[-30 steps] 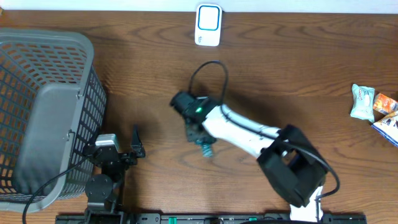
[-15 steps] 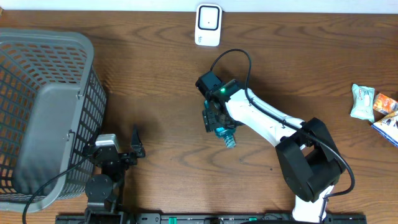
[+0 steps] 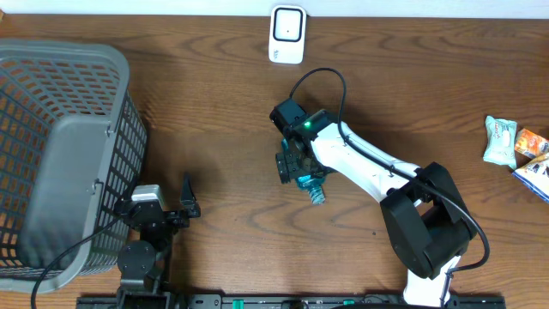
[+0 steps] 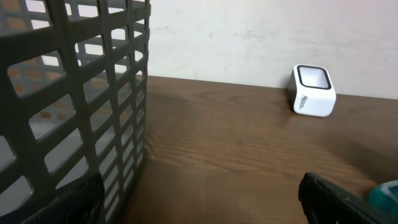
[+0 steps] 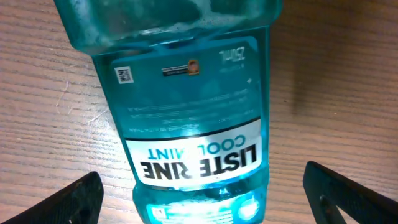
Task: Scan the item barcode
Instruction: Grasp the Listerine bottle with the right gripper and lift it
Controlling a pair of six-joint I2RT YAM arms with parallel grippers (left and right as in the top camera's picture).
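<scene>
**Mouthwash bottle lies between spread right fingers**

The mouthwash bottle lies on the wooden table near its middle, directly under the right gripper. That gripper's fingers stand wide apart on either side of the bottle, neither one touching it (the label reads upside down in the wrist view). The white scanner sits well apart at the table's far edge. The left gripper, spread and holding nothing, rests beside the grey basket.

Bottle lies between basket and snack packets
</scene>
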